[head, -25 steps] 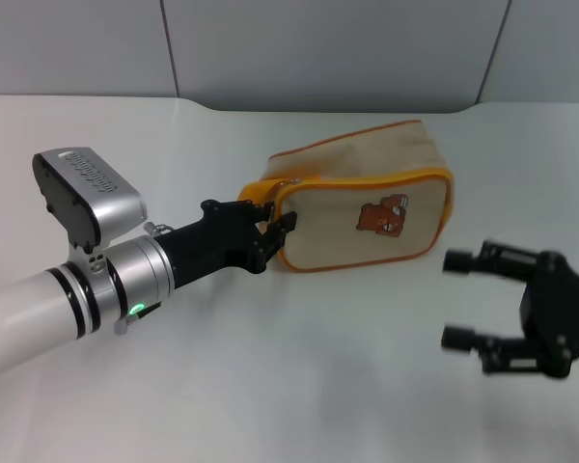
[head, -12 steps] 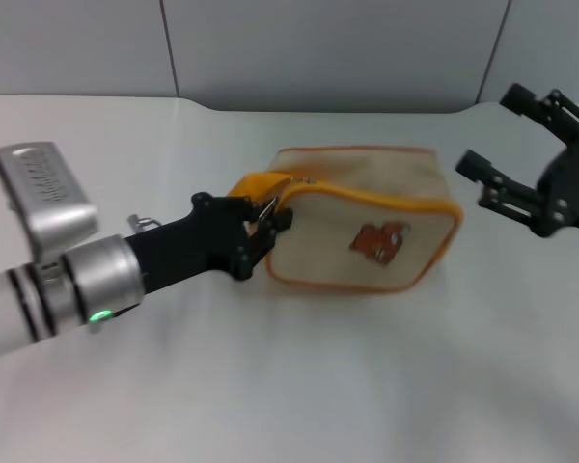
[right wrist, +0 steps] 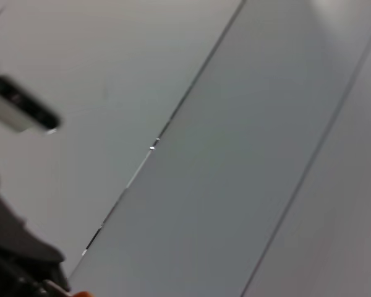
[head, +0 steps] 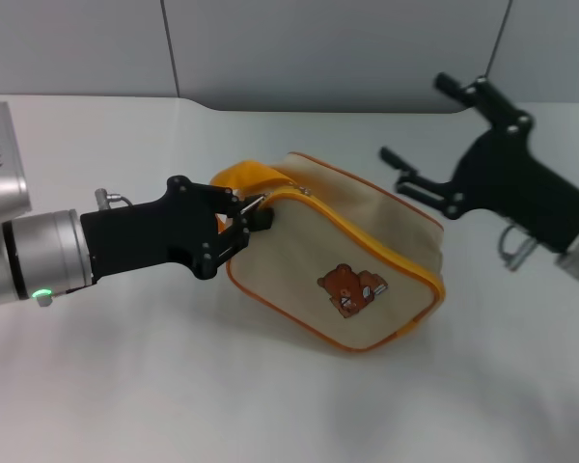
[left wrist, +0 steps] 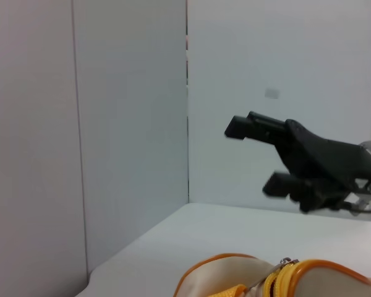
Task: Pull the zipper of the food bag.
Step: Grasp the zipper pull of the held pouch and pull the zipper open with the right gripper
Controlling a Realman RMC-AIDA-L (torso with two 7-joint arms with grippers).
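The food bag [head: 352, 260], cream with orange-yellow piping and a brown bear print, lies slanted on the white table [head: 125, 386] with its left end raised. My left gripper [head: 249, 218] is shut on that end, by the orange-yellow strap handle [head: 243, 177]. The zipper shows only as a small silvery piece in the head and left wrist views [left wrist: 287, 263], beside the orange trim. Its track is hidden. My right gripper [head: 415, 121] is open and empty in the air behind the bag's right end. It also shows in the left wrist view [left wrist: 253, 156].
Grey wall panels [head: 318, 48] stand behind the table's far edge. The right wrist view shows mostly wall panels [right wrist: 235, 154]. Bare white tabletop lies in front of the bag and to its left.
My left gripper pulled the bag's end up and to the left, and the bag swung round so that its far end came forward. My right gripper rose from the front right to behind the bag.
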